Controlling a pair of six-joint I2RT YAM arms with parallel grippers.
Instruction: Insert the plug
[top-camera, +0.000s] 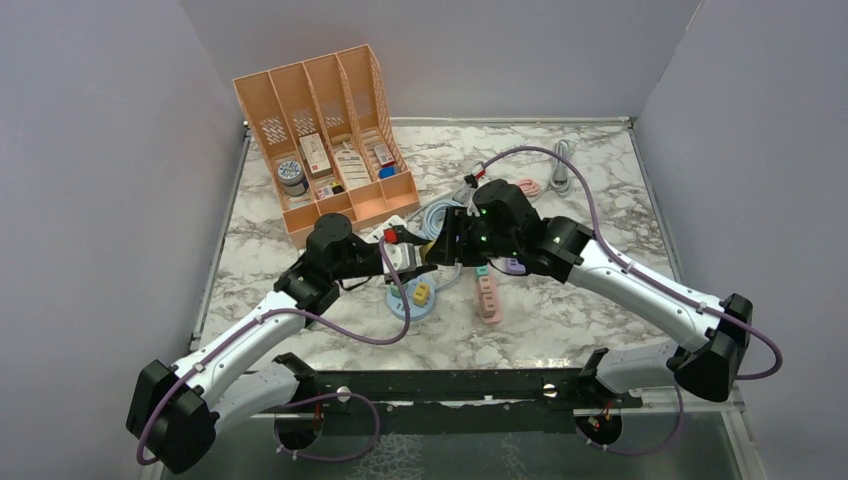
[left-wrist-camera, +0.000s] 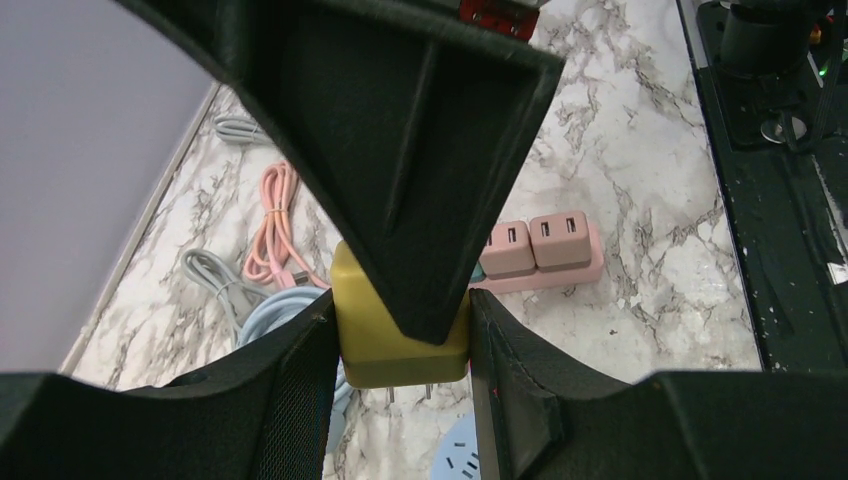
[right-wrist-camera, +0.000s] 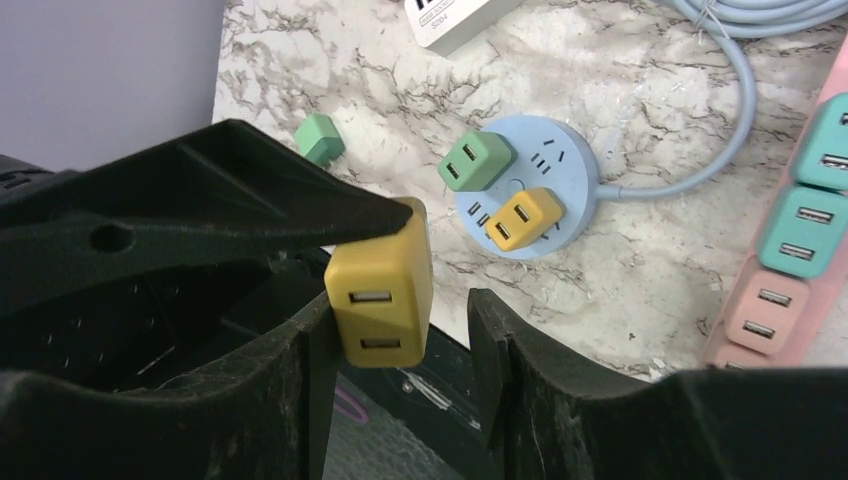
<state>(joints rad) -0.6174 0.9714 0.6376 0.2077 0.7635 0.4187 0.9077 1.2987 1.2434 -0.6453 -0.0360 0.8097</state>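
Here, the left gripper (left-wrist-camera: 400, 300) is clamped on the yellow plug (left-wrist-camera: 400, 345), a finger pressed to each side and the metal prongs showing at the plug's bare end. The right gripper (right-wrist-camera: 398, 300) reaches around the same plug with its jaws apart; one finger (right-wrist-camera: 290, 400) sits just beside the plug, perhaps touching, while a clear gap separates the other from it. The plug hangs off the marble table (left-wrist-camera: 640, 150), just on the far side of the round blue socket (right-wrist-camera: 575, 185), which carries a green adapter (right-wrist-camera: 475, 160) and a yellow adapter (right-wrist-camera: 522, 217); a pink power strip (left-wrist-camera: 596, 262) lies to the right.
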